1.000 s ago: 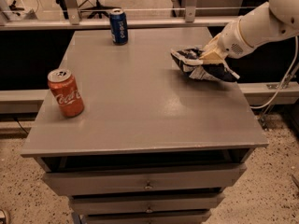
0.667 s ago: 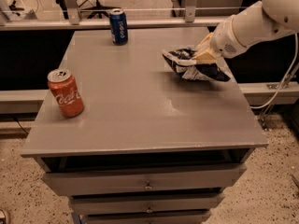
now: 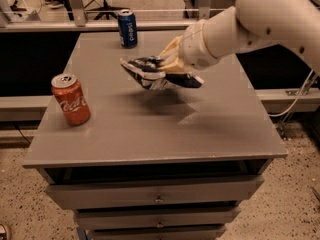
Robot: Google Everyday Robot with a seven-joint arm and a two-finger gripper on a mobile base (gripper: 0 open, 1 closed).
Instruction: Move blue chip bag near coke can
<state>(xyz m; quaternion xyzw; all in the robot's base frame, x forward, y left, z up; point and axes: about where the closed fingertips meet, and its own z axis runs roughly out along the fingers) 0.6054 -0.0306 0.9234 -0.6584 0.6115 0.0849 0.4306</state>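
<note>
The blue chip bag (image 3: 150, 73), dark navy with white edges, hangs lifted above the middle of the grey cabinet top (image 3: 165, 129), casting a shadow below it. My gripper (image 3: 172, 63) is shut on the bag's right part, with the white arm reaching in from the upper right. The coke can (image 3: 71, 99), red-orange with white script, stands upright near the left edge, well to the left of the bag and apart from it.
A blue Pepsi can (image 3: 127, 28) stands upright at the back of the top. The cabinet has drawers (image 3: 157, 196) below its front edge. A metal rail and office chair legs lie behind. A cable hangs at the right.
My gripper has carried the blue chip bag leftward from the right side toward the middle of the top. Both cans have stayed still.
</note>
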